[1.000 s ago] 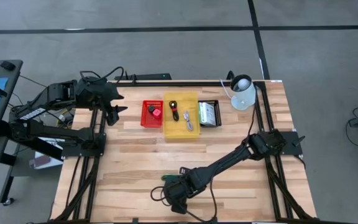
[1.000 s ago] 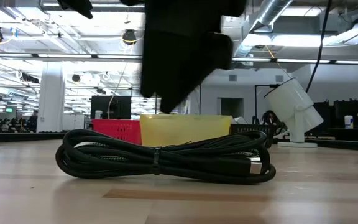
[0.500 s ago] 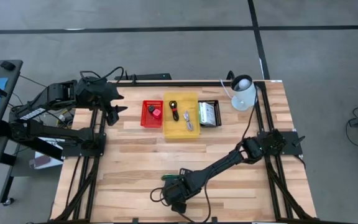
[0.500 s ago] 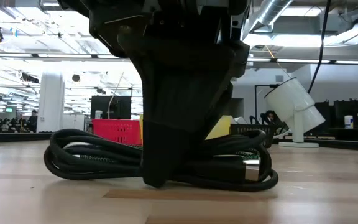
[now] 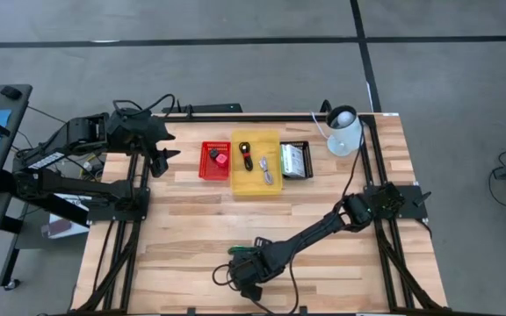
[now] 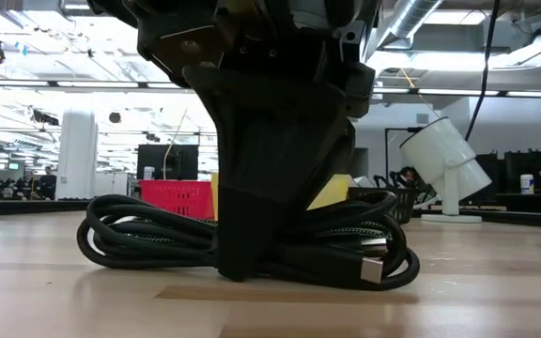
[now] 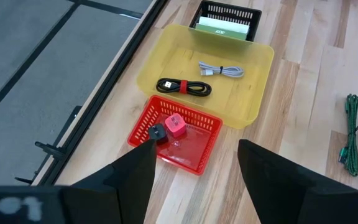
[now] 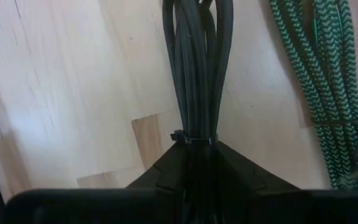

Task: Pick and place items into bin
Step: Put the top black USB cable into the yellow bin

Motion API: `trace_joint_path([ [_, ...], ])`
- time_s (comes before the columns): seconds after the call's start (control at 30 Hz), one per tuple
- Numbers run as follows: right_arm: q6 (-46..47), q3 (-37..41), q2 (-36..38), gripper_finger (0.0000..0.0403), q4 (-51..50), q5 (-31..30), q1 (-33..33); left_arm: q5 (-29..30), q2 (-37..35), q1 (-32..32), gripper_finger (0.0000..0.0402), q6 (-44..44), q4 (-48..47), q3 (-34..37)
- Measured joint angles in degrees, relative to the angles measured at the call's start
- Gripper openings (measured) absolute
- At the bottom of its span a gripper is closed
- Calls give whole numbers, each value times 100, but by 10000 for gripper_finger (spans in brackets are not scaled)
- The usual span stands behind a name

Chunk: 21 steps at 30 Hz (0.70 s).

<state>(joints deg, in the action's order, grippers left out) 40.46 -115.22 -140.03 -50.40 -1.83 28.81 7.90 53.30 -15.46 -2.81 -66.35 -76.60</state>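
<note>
right gripper jaws clamp black cord bundle, seemingly on table | left gripper jaws spread, idle

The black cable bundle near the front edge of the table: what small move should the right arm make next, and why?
Probably lift it straight up. The right gripper is pinching the black cable bundle at its tie, yet the bundle lies on the table, far from the yellow bin. The left gripper waits beside the red basket.

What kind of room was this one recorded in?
Probably a large open lab or workshop: bare ceiling ducts and strip lights over distant workbenches, and a wooden table on a grey floor.
</note>
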Motion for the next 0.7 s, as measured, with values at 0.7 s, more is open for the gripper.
trace_joint_path([
  [0.7, -496, -1235, -62, 58, -1185, -670, -20, 0, 0, 0, 220, 0, 0, 0],
])
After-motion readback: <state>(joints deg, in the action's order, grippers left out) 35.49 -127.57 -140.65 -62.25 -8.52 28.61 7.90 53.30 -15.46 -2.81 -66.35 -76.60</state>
